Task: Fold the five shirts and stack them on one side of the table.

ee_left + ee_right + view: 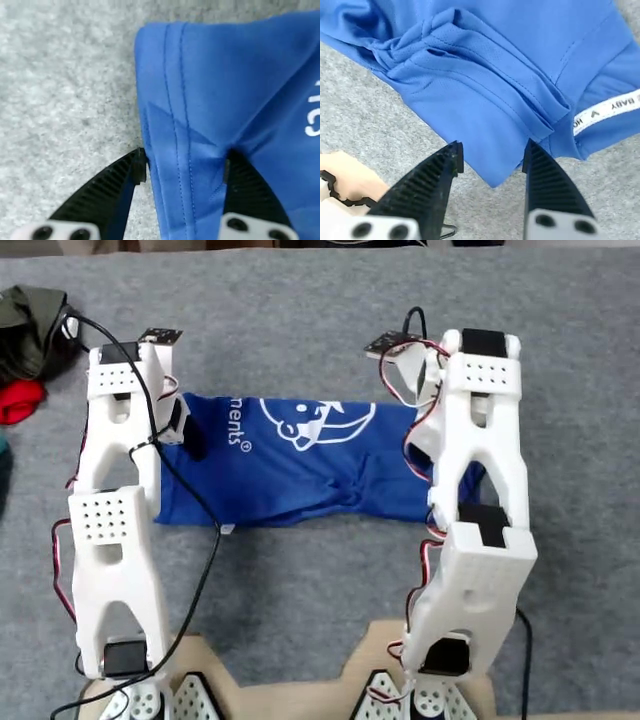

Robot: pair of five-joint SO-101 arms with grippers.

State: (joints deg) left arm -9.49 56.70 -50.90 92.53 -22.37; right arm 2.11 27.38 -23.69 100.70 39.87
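A blue shirt (pixel 300 460) with white print lies partly folded across the middle of the grey table (pixel 300 580), between the two arms. My left gripper (pixel 185 160) is open at the shirt's left end, straddling the stitched hem (pixel 175 125): one finger rests on the cloth, the other on the table beside it. In the high view that left gripper (pixel 185 430) sits on the shirt's left edge. My right gripper (pixel 493 150) is open just above a bunched corner of the blue shirt (pixel 495 75) at its right end, near a white label (pixel 610 110).
A heap of other clothes, dark green (pixel 30 325) and red (pixel 20 400), lies at the far left edge. The arms' wooden base (pixel 290 695) lines the near edge. Bare grey table stretches behind and in front of the shirt.
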